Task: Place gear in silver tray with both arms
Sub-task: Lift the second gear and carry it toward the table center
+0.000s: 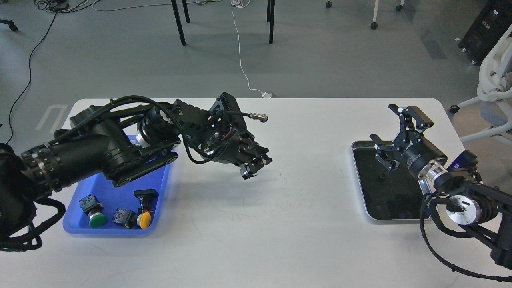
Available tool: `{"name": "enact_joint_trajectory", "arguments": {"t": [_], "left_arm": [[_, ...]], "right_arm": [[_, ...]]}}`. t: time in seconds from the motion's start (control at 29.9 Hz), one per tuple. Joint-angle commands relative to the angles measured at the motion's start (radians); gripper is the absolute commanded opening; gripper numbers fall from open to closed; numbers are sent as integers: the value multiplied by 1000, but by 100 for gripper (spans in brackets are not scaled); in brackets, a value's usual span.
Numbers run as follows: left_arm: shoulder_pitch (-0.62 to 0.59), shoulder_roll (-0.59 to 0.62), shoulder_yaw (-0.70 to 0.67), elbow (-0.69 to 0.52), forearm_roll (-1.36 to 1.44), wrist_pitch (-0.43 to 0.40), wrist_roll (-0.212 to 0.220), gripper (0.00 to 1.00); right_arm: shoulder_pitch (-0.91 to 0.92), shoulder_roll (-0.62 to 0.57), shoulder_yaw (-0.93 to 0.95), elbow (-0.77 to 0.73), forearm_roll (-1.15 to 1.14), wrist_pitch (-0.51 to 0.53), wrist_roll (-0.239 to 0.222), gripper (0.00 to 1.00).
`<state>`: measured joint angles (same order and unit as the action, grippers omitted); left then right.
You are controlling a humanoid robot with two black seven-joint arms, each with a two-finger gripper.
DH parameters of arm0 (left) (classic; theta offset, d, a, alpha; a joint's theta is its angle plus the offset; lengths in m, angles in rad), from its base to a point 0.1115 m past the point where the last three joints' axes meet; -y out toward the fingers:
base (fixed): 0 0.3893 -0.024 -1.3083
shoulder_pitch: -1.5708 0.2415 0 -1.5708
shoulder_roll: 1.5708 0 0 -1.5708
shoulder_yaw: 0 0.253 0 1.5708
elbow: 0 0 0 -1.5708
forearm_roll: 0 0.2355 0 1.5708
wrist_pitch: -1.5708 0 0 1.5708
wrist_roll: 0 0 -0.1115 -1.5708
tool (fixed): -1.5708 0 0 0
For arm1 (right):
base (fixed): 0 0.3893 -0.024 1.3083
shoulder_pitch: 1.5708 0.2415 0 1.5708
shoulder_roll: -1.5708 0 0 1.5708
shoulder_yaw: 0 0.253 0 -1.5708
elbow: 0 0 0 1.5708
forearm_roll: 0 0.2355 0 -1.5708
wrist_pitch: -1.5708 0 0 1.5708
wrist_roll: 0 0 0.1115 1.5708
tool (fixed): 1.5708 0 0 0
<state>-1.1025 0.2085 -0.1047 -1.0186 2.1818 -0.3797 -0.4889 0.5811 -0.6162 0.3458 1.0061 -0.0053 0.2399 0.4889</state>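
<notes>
The silver tray (361, 188) lies at the right of the white table, its bottom dark and mirror-like. A small dark part (383, 175), perhaps the gear, lies in it near the far left. My right gripper (382, 122) is open and empty, raised over the tray's far end. My left arm reaches across the blue tray (116, 192) to the middle of the table. My left gripper (256, 167) hangs there well above the tabletop. Its two fingers look close together, and I see nothing between them.
The blue tray holds push-button switches, among them a green one (96, 219) and a yellow one (145, 219); its far end is hidden by my left arm. A white chair (496, 80) stands off the table's right side.
</notes>
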Motion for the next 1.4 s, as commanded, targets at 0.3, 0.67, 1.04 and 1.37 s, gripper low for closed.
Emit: {"name": "enact_joint_trajectory", "arguments": {"t": [0.3, 0.67, 1.04, 1.37], "left_arm": [[15, -208, 102, 169, 0, -12, 0, 12], [29, -208, 102, 167, 0, -12, 0, 13], [42, -208, 123, 133, 0, -12, 0, 13], [47, -208, 125, 141, 0, -12, 0, 32]], "right_arm": [[-7, -16, 4, 2, -1, 2, 0, 97], [-9, -14, -1, 0, -2, 1, 0, 97], [-9, -14, -4, 0, -2, 2, 0, 97], [-7, -14, -5, 2, -4, 2, 0, 97]]}}
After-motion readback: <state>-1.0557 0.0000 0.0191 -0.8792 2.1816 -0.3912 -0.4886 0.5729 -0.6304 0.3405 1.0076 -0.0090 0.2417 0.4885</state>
